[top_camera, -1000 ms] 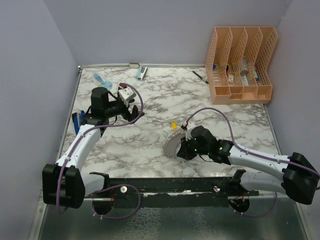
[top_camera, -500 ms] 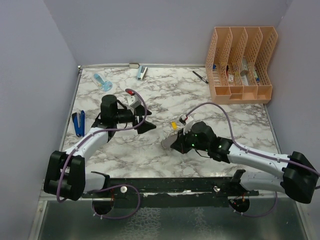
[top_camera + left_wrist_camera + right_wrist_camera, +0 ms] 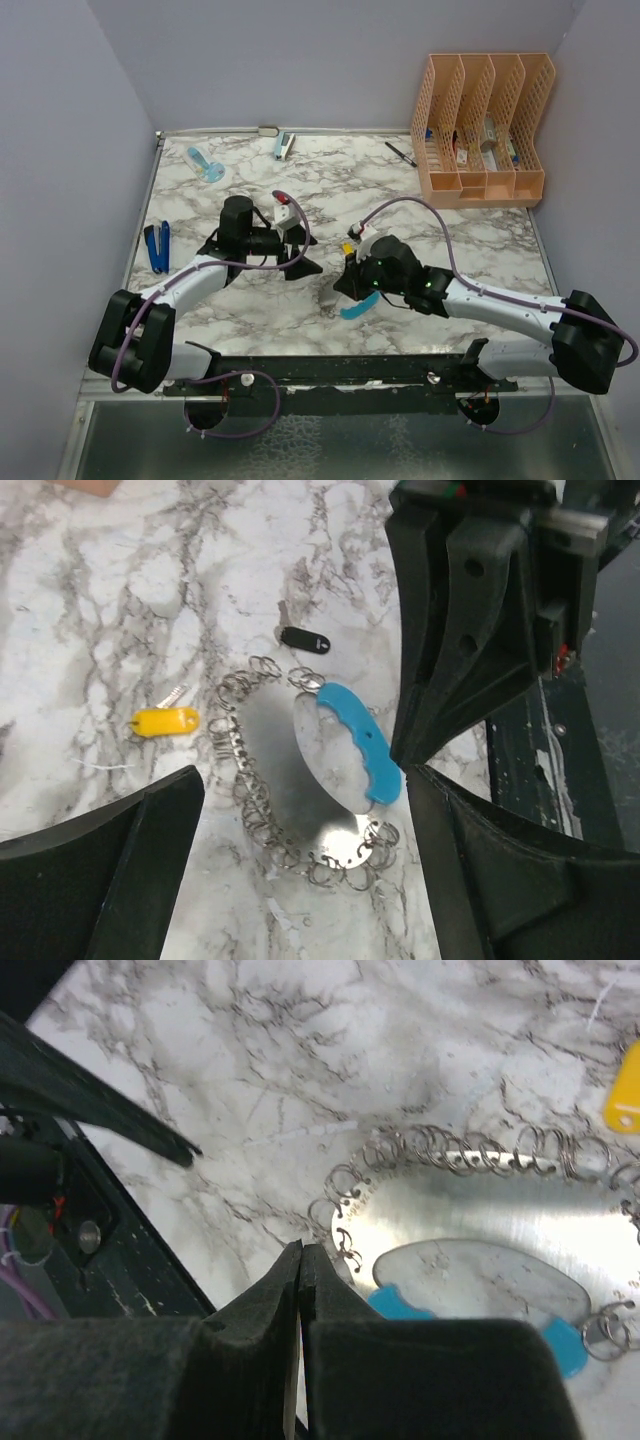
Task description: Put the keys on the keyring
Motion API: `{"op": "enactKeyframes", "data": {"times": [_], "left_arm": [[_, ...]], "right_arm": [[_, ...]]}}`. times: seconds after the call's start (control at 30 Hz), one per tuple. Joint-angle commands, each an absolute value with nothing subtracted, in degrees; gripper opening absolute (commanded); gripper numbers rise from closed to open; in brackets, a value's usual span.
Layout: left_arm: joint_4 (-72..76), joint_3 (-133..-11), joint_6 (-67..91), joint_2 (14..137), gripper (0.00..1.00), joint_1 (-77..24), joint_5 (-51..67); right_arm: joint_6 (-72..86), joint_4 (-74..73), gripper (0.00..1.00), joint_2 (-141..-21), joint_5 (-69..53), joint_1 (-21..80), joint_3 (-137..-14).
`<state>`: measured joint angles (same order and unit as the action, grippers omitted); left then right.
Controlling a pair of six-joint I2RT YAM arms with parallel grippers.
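Left hand [image 3: 300, 770] moved right toward keyring [image 3: 470, 1210], fingers spread; right hand [image 3: 300, 1260] clenched at keyring edge.

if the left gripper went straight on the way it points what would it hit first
Most likely the right gripper, straight ahead of the open left gripper in its wrist view; depth is unclear.

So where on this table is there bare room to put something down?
Bare marble lies between the pen and the yellow key, and in front of the organizer at the right. So does the patch between the left arm and the near rail. The middle is crowded: left hand, right hand and keyring sit close together.
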<state>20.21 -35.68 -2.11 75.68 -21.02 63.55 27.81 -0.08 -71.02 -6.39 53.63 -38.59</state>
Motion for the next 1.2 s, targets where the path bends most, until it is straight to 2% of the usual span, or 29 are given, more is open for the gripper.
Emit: {"op": "enactKeyframes", "data": {"times": [0.0,0.1,0.2,0.43,0.67,0.97,1.17], "left_arm": [[12.24,-41.18,-8.39,75.04,0.84,-19.72,57.92],[11.76,-42.26,-8.15,74.53,0.83,-16.96,52.43],[13.3,-41.58,-6.45,73.75,0.83,-13.58,49.23],[14.97,-39.96,-4.95,71.81,0.83,-8.87,46.25],[14.84,-39.39,-5.19,70.44,0.83,-7.66,45.57],[14.69,-39.47,-5.25,71.06,0.83,-7.56,45.58],[14.33,-39.64,-5.35,71.19,0.83,-7.47,45.88]], "right_arm": [[27.9,-7.48,0.08,-70.59,-2.93,54.04,-38.06],[28.7,-8.79,0.16,-70.44,-3.2,54.61,-36.44],[29.63,-9.25,0.2,-71.4,-2.15,56.67,-36.58],[29.67,-12.13,0.23,-81.22,4.98,63.54,-41.68],[29.18,-13.37,0.3,-87.22,10.14,66.89,-45.64],[27.09,-13.93,0.33,-91.43,14.53,68.1,-49.46],[26.96,-16.08,0.28,-94.09,17.93,68.12,-51.1]]}}
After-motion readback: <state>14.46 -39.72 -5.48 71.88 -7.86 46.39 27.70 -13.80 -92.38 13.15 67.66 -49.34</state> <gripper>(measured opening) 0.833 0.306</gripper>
